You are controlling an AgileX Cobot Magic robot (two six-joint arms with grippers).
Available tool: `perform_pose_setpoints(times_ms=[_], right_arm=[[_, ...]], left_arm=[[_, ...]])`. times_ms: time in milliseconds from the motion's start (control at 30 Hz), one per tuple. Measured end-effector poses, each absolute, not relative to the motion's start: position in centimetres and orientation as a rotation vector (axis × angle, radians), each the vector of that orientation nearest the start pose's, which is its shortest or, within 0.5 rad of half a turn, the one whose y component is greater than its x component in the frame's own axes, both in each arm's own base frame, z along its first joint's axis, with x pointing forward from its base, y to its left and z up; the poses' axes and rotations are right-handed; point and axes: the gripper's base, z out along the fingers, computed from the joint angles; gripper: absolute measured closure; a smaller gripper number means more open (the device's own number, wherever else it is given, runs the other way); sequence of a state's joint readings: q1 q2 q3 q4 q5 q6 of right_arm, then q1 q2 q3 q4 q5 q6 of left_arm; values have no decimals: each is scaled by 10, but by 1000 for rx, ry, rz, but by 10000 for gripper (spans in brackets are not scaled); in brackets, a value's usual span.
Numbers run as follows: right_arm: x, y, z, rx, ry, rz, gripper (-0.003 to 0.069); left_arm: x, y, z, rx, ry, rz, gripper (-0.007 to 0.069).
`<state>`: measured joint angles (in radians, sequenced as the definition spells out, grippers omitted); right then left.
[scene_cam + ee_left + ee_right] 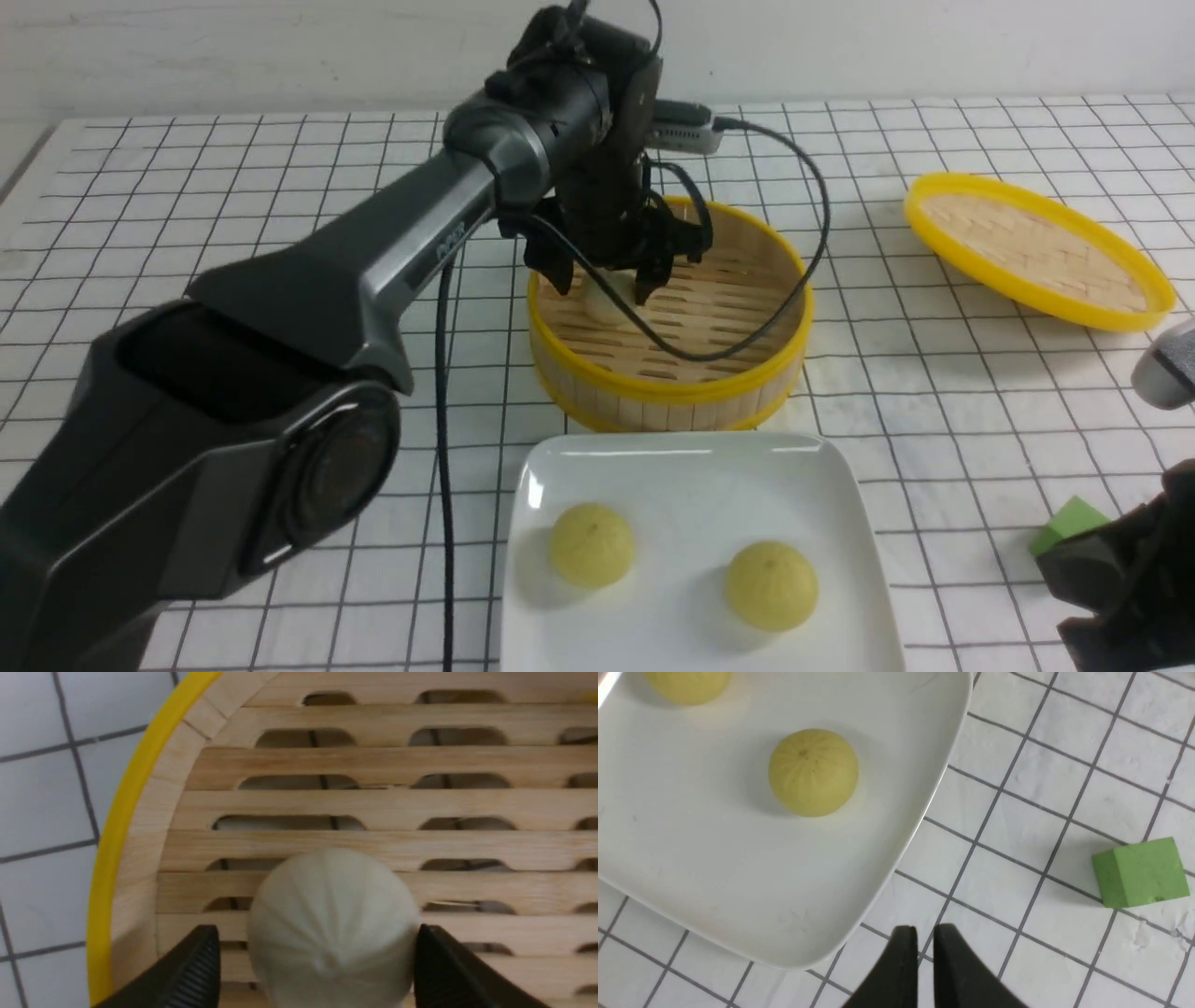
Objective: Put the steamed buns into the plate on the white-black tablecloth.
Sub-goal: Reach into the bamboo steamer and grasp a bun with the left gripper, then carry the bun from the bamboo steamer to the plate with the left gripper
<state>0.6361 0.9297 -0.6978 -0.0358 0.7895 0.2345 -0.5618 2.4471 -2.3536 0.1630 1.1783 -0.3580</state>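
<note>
two yellow steamed buns (591, 544) (772, 585): on plate (691, 462), apart. off-white steamed bun (331, 919): in bamboo steamer (672, 390) just beyond plate, between spread jaws of left gripper (605, 289). all round, no long axis, pinched tops up. right gripper (924, 938): beside plate, fingers nearly pressed together, empty. white-black tablecloth (934, 373) beneath plate.

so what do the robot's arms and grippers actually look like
The left arm is dark grey to black with a silver-grey link bearing small white lettering, a round joint cap and a black cable trailing off it. The left gripper has black fingers with ribbed pads. The right gripper is black too, tapering to narrow tips.
</note>
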Motion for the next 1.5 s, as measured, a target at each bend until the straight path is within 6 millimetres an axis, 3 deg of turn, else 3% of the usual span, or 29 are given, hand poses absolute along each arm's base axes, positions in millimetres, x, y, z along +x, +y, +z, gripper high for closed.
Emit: perform_pose_setpoints(times_ms=[100, 133, 167, 233, 300, 400, 433, 467, 500, 533, 633, 733, 767, 867, 1033, 1133, 1200, 1233, 1333, 1500], right_arm=[[135, 97, 286, -525, 2471, 316, 580], [132, 94, 289, -522, 2462, 321, 580], [128, 92, 291, -520, 2455, 324, 580], [118, 84, 298, -514, 2437, 332, 578], [112, 79, 302, -510, 2425, 337, 578], [84, 57, 316, -494, 2349, 349, 578], [84, 57, 315, -495, 2358, 344, 578], [70, 44, 320, -486, 2310, 338, 578], [65, 40, 322, -482, 2291, 332, 578], [64, 39, 322, -481, 2287, 331, 578], [46, 23, 327, -458, 2204, 335, 576], [40, 18, 329, -450, 2175, 341, 574], [38, 17, 329, -447, 2165, 344, 572], [37, 16, 328, -447, 2168, 343, 568], [39, 17, 323, -453, 2186, 331, 562], [41, 18, 316, -459, 2198, 325, 559], [41, 19, 313, -461, 2205, 322, 558], [42, 19, 309, -464, 2215, 318, 557], [42, 19, 307, -467, 2223, 314, 557], [43, 20, 306, -467, 2220, 316, 552]], left_arm=[[453, -270, 208, 317, 2719, -52, 293], [452, -272, 209, 310, 2729, -81, 426], [451, -273, 211, 308, 2734, -101, 499], [450, -274, 217, 314, 2736, -133, 571], [448, -275, 225, 314, 2732, -156, 589], [441, -276, 269, 301, 2654, -267, 597], [441, -275, 272, 300, 2650, -270, 597], [432, -272, 310, 291, 2568, -344, 597], [426, -269, 333, 287, 2523, -367, 597], [424, -268, 337, 287, 2513, -372, 597], [387, -250, 414, 285, 2371, -507, 597], [366, -243, 436, 307, 2351, -584, 597], [350, -242, 444, 342, 2365, -636, 597], [313, -250, 428, 468, 2471, -634, 597], [257, -279, 350, 684, 2725, -418, 595], [229, -289, 309, 710, 2849, -267, 595], [222, -291, 299, 709, 2874, -228, 594], [210, -294, 281, 708, 2902, -165, 594], [200, -299, 259, 675, 2913, -129, 594], [200, -298, 221, 516, 2948, -44, 582]])
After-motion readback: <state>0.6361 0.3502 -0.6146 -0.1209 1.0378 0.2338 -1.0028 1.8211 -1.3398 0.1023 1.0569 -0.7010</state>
